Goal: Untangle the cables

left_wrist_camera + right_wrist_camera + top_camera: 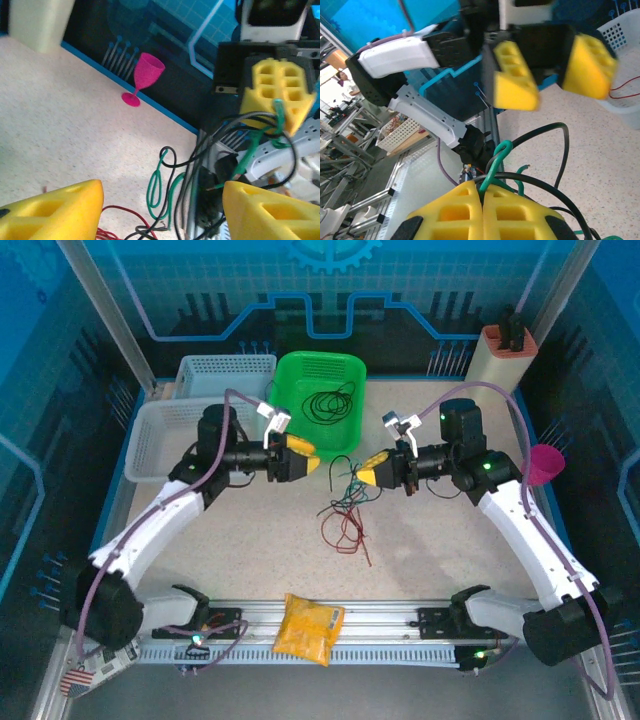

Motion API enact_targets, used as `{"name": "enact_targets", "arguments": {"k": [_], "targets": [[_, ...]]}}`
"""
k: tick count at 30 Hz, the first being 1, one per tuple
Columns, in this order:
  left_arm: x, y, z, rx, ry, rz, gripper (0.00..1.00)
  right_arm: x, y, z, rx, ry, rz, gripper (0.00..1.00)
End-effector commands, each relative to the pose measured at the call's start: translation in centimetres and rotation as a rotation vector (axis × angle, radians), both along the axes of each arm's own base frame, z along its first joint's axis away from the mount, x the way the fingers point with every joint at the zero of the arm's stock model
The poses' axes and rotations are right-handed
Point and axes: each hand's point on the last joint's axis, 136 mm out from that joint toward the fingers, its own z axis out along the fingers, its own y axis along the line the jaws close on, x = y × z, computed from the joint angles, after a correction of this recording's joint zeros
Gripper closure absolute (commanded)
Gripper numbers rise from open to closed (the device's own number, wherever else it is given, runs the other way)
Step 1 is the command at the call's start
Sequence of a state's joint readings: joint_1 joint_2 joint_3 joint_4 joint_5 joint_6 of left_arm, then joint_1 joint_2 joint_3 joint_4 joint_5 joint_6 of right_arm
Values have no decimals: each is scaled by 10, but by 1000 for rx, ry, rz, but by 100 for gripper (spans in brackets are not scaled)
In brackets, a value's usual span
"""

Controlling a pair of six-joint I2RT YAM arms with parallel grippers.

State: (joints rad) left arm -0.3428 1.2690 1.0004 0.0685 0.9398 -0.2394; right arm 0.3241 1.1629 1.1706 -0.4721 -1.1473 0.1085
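From above, the right pincer (pixel 372 476) is pressed closed on the cables (pixel 345 508), with green and black strands pinched at its tip. The rest of the bundle trails from it down onto the speckled surface (pixel 430 550), the red strands lying farthest from it. The left pincer (pixel 308 457) faces the right pincer across a small gap, fingers spread and nothing between them. Behind the left pincer, toward the back wall, stands a green basket (pixel 290 375) holding a coiled black wire (pixel 330 403).

In the left wrist view the left pincer (pixel 162 200) has its two yellow fingers well apart, gripping nothing. The right pincer (pixel 277 95) sits opposite, shut tight on a green strand and a black one. From it the cables (pixel 156 182) hang in loops to the surface (pixel 60 110), dropping between the open fingers without touching either. A pink goblet (pixel 142 77) stands well apart from the right pincer, at the surface's edge.

In the right wrist view the right pincer (pixel 482 210) has its fingers closed flush together, and the cables (pixel 501 150) rise out of the seam in green and black arcs. Opposite it the left pincer (pixel 552 75) hangs blurred and wide open, holding nothing.
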Motion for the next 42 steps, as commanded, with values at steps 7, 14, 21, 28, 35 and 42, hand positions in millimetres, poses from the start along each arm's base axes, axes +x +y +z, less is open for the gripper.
{"name": "enact_targets", "arguments": {"k": [7,14,21,28,35,42], "targets": [[-26,-2,29,-79,-53,-128,42,-9,-5,10,20,-27,30,100],[-55,-17,24,-45,-101,-117,46,-3,-5,14,20,-37,13,100],[-52,-35,21,-46,-124,22,49,-4,-5,18,33,-38,11,100],[-41,-36,10,-2,-139,54,53,-7,-5,17,42,-34,31,100],[-47,-42,19,-63,-136,-4,54,-10,-6,18,45,-40,30,100],[-50,-47,22,-76,-118,-45,59,-10,-4,15,43,-27,40,100]]}}
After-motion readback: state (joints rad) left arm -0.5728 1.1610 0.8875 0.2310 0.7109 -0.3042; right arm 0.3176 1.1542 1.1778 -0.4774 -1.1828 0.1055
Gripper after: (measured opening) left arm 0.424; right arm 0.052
